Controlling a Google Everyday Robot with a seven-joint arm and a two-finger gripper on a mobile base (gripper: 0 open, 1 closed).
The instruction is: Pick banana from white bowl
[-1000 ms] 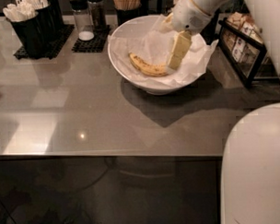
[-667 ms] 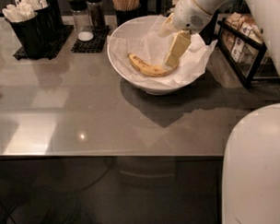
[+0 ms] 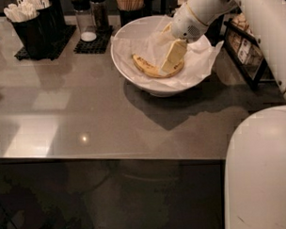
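Camera view shows my gripper low inside the white bowl, right over the banana. The banana lies flat on the crumpled paper in the middle of the bowl, curved like a smile.

I think I am at the reaching step. I am down by the banana, but I do not have it yet.

My fingers look apart. One big pale finger hangs in front of the right half of the banana, with its tip down at the peel. I cannot tell if it really touches. The other finger is mostly hidden behind, toward the far side of the bowl. Nothing is held between them.

Next I need one finger on each side of the banana. Then I should squeeze softly, so I do not squash it, and lift straight up so the paper stays in the bowl.
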